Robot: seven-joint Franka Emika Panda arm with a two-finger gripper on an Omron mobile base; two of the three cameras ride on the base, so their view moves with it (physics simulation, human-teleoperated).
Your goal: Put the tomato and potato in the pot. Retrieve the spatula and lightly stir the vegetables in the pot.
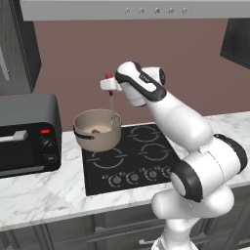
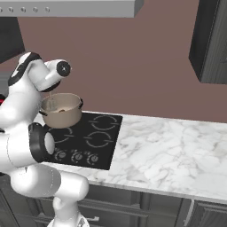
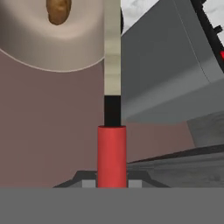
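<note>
The beige pot stands on the back left burner of the cooktop. My gripper hangs above the pot's right rim, shut on the red handle of the spatula. The spatula points straight down, its grey head inside the pot. The brown potato lies on the pot's floor. In the hand view my gripper clamps the spatula, whose shaft runs up toward the pot and the potato. From the right, the spatula dips into the pot. The tomato is hidden.
A black cooktop with front knobs is set into the marble counter. A dark grey toaster oven stands just left of the pot. A range hood hangs overhead, with dark wall cabinets at the right.
</note>
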